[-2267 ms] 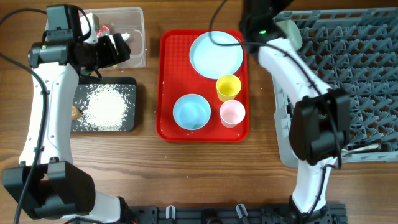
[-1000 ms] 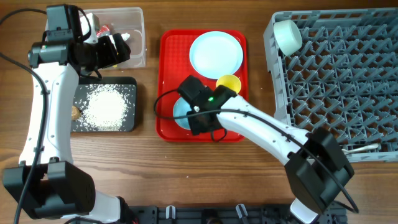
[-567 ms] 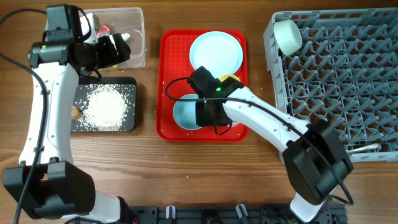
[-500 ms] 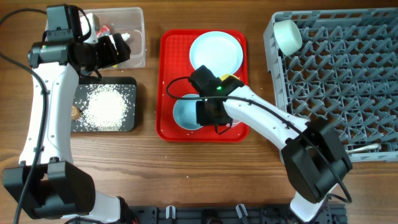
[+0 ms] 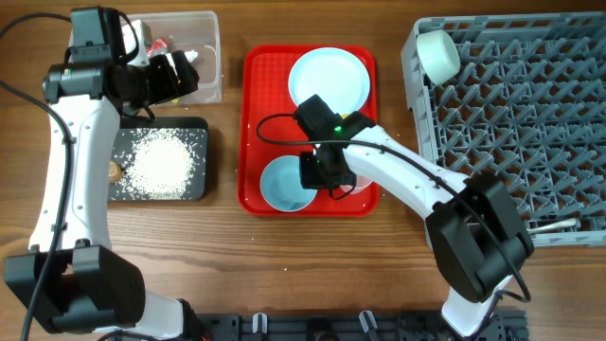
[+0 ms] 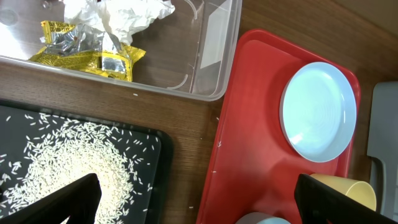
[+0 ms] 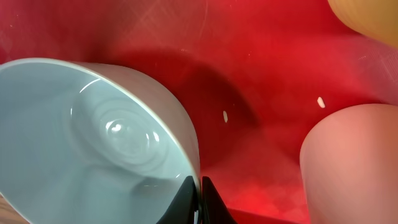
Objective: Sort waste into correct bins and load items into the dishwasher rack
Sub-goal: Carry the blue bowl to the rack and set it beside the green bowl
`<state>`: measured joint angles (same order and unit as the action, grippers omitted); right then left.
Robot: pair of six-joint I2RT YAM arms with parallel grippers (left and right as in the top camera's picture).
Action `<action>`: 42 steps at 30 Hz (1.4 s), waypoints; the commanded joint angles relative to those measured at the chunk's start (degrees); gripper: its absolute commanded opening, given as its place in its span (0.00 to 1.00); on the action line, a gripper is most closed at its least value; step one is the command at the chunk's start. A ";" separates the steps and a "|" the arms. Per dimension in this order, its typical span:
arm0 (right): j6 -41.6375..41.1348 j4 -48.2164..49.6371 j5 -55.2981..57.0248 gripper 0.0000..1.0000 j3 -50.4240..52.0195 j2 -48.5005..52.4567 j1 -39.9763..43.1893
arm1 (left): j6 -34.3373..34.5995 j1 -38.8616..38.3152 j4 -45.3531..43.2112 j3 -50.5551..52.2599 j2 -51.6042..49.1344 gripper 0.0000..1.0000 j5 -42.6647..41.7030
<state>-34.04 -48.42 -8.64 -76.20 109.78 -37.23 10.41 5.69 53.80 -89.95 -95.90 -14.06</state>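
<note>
Where the worktop (image 5: 227,246) lies left of the red tray (image 5: 254,123), a black tray (image 5: 194,189) strewn with white rice (image 5: 161,161) sits near the tray's lower left side. Above it, level with the red tray's far end, stands a clear bin (image 5: 210,57) holding crumpled white paper (image 6: 118,12) and yellow wrappers (image 6: 87,46). The left hand (image 6: 196,180) hangs over the near edge of that bin; its two fingers stand wide apart at the lower corners of the left wrist view, and nothing is between them.

On the red tray, the blue bowl (image 5: 284,185) occupies the near left part. The right hand (image 7: 199,193) is at the bowl's right edge, its fingers closed tight on the rim, one tip inside the bowl and one outside. Whether the bowl's base rests flat on the red tray cannot be told.

Just right of the bowl, in the red tray's near right part, stands the pink cup (image 7: 354,162), partly covered by the right arm in the overhead view. Beyond it, toward the middle of the red tray's right side, is the yellow cup (image 6: 345,190). A pale blue plate (image 5: 331,76) fills the red tray's far right part.

Right of the red tray, well apart from it, the grey dishwasher rack (image 5: 511,123) covers the worktop, with a white cup (image 5: 438,55) lying in the corner nearest the red tray's far end.
</note>
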 commanded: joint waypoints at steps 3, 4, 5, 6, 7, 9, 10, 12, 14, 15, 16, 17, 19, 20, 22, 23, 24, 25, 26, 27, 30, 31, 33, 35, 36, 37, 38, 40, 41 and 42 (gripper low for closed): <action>5.22 -2.21 4.72 0.04 -7.74 -0.81 0.24 | 0.35 0.07 -0.13 -0.28 0.31 1.00 -0.46; 6.47 -3.87 7.34 0.05 -10.56 -1.92 0.26 | 0.35 0.07 -0.13 -0.28 0.33 1.00 -0.46; 8.31 -6.25 11.10 0.04 -14.16 -3.54 0.24 | 0.35 0.07 -0.13 -0.28 0.31 1.00 -0.46; 9.14 -7.93 14.12 0.04 -16.39 -4.57 0.26 | 0.35 0.07 -0.13 -0.28 0.31 1.00 -0.46; 9.90 -9.38 17.14 0.04 -18.10 -5.40 0.26 | 0.35 0.07 -0.13 -0.28 0.31 1.00 -0.46; 10.08 -12.22 29.07 0.04 -20.24 -8.33 0.68 | 0.35 0.07 -0.13 -0.28 0.31 1.00 -0.46; 10.05 -13.62 35.08 0.04 -20.24 -10.19 1.66 | 0.35 0.07 -0.13 -0.28 0.31 1.00 -0.46; 10.01 -16.13 45.13 0.04 -20.22 -12.83 4.92 | 0.35 0.07 -0.13 -0.28 0.31 1.00 -0.46; 10.08 -17.66 51.52 0.05 -20.22 -14.38 9.44 | 0.35 0.07 -0.13 -0.28 0.31 1.00 -0.46; 10.08 -18.10 54.16 0.04 -20.22 -14.43 10.82 | 0.35 0.07 -0.13 -0.28 0.31 1.00 -0.46; 10.08 -18.51 57.48 0.04 -20.22 -14.43 12.13 | 0.35 0.07 -0.13 -0.28 0.31 1.00 -0.46; 10.12 -18.53 61.64 0.04 -20.06 -14.40 13.49 | 0.35 0.07 -0.13 -0.28 0.31 1.00 -0.46; 10.75 -17.86 70.93 0.04 -19.89 -14.36 16.35 | 0.35 0.07 -0.13 -0.28 0.31 1.00 -0.46; 12.83 -16.28 73.44 0.04 -19.89 -14.36 17.55 | 0.35 0.07 -0.13 -0.28 0.31 1.00 -0.46; 20.28 -10.25 75.67 0.04 -19.87 -14.36 20.15 | 0.35 0.07 -0.13 -0.28 0.31 1.00 -0.46; 24.09 -7.21 76.37 0.04 -19.82 -14.32 21.35 | 0.35 0.07 -0.13 -0.28 0.31 1.00 -0.46; 29.24 -1.53 76.78 0.04 -19.82 -14.14 23.23 | 0.35 0.07 -0.13 -0.28 0.31 1.00 -0.46; 34.99 4.70 76.56 0.04 -19.82 -13.73 25.44 | 0.35 0.07 -0.13 -0.28 0.31 1.00 -0.46; 40.87 10.16 75.49 0.04 -19.82 -13.16 27.23 | 0.35 0.07 -0.13 -0.28 0.31 1.00 -0.46; 45.77 14.56 74.40 0.04 -19.80 -12.39 28.74 | 0.35 0.07 -0.13 -0.28 0.31 1.00 -0.46; 61.83 26.80 72.87 0.04 -19.80 -7.23 34.05 | 0.35 0.07 -0.13 -0.28 0.31 1.00 -0.46; 65.35 28.48 72.89 0.04 -19.80 -5.53 34.97 | 0.35 0.07 -0.13 -0.28 0.31 1.00 -0.46; 70.44 31.93 72.85 0.04 -19.80 -1.27 36.28 | 0.35 0.07 -0.13 -0.28 0.31 1.00 -0.46; 74.36 34.49 72.17 0.04 -19.80 1.92 36.59 | 0.35 0.07 -0.13 -0.28 0.31 1.00 -0.46; 76.02 35.82 71.10 0.04 -19.80 3.67 36.57 | 0.35 0.07 -0.13 -0.28 0.31 1.00 -0.46; 77.24 37.97 71.08 0.04 -19.80 5.46 36.57 | 0.35 0.07 -0.13 -0.28 0.31 1.00 -0.46; 78.58 39.74 71.12 0.04 -19.80 7.04 36.57 | 0.35 0.07 -0.13 -0.28 0.31 1.00 -0.48; 80.28 41.90 70.84 0.04 -19.80 9.07 36.70 | 0.35 0.07 -0.13 -0.28 0.31 1.00 -0.46; 80.61 41.86 69.83 0.04 -19.80 9.55 36.85 | 0.35 0.07 -0.13 -0.28 0.31 1.00 -0.46; 80.52 41.88 68.61 0.04 -19.78 9.99 37.07 | 0.35 0.07 -0.13 -0.28 0.31 1.00 -0.46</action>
<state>43.33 -7.20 62.35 -95.64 118.02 -0.58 10.41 5.69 53.78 -89.95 -95.90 -14.06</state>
